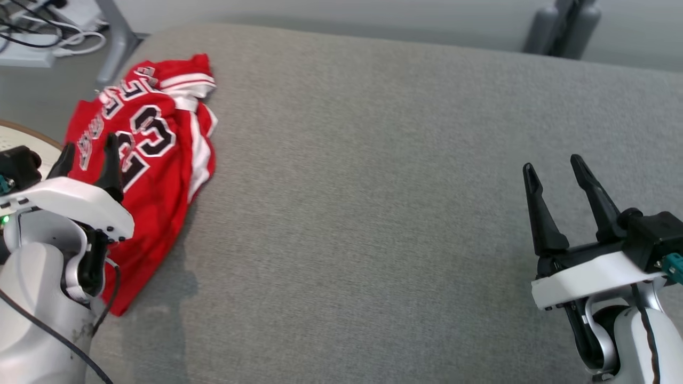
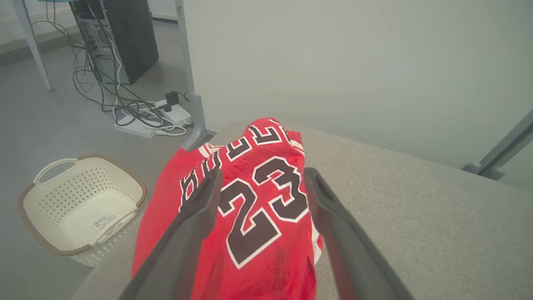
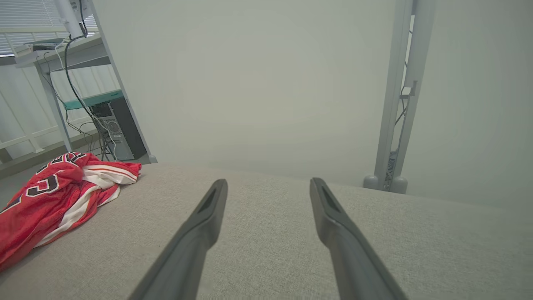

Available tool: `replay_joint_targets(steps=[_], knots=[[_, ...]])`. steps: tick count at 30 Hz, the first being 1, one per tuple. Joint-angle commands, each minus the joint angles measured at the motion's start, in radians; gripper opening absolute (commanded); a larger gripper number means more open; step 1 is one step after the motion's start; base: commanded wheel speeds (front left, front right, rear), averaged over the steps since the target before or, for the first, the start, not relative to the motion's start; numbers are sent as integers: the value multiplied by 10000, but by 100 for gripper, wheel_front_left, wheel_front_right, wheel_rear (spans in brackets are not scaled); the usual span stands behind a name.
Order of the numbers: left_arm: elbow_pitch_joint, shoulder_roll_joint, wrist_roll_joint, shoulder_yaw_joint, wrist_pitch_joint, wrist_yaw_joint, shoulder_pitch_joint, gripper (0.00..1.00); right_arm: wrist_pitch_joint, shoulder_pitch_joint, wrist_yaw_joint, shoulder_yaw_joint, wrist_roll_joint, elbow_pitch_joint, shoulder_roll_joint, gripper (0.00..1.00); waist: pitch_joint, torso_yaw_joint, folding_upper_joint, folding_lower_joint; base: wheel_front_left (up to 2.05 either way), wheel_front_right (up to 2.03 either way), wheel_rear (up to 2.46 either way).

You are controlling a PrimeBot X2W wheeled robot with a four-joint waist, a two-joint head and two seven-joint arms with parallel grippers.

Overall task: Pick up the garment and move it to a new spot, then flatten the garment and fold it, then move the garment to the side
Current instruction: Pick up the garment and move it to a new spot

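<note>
The garment (image 1: 160, 160) is a red jersey with the number 23 in black and white trim, lying crumpled at the left edge of the grey cushioned surface (image 1: 373, 213). My left gripper (image 1: 89, 148) hovers over its near left part, open and holding nothing. In the left wrist view the garment (image 2: 258, 208) lies right under and between the spread fingers of that gripper (image 2: 260, 178). My right gripper (image 1: 555, 165) stands open over bare grey fabric at the far right, well away from the garment. The right wrist view shows that gripper (image 3: 268, 185) open, with the garment (image 3: 54, 196) at the far left.
A cream laundry basket (image 2: 62, 204) sits on the floor just off the left edge of the surface. Behind it are a desk leg (image 2: 191, 83), a computer tower (image 2: 120, 37) and cables with a power strip (image 2: 141, 121). A grey stand (image 3: 395, 100) rises beyond the far right edge.
</note>
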Motion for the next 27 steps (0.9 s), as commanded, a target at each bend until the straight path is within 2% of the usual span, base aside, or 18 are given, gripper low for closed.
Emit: replay_joint_targets(steps=[1, 6, 14, 16, 17, 21, 27], knots=[[179, 93, -12, 1, 15, -82, -278, 100, 41, -166, 1, -13, -83, -31, -73, 100, 574, -543, 0, 0, 0, 0, 0], [1768, 194, -236, -8, 255, -495, -1104, 100, 32, -458, 1, 137, -71, -23, -127, 100, 1112, -908, 0, 0, 0, 0, 0], [3939, 344, -455, 24, 324, -894, -1925, 100, -149, -709, 1, 273, -15, 107, -161, 100, 1464, -1223, 0, 0, 0, 0, 0], [4287, 345, -501, 33, 181, -1024, -2058, 37, -119, -711, 1, 252, -40, 138, -168, 100, 1473, -1214, 0, 0, 0, 0, 0], [4423, 308, -544, 59, 77, -1061, -2116, 0, -129, -706, 1, 232, -48, 144, -170, 100, 1466, -1194, 0, 0, 0, 0, 0], [4754, 387, -567, 115, -625, -1295, -2406, 0, -143, -690, 1, 217, -8, 218, -163, 100, 1343, -1081, 0, 0, 0, 0, 0], [4223, 491, -403, 79, -1611, -1433, -2557, 0, -210, -485, 1, 123, 111, 329, -184, 100, 872, -866, 0, 0, 0, 0, 0]])
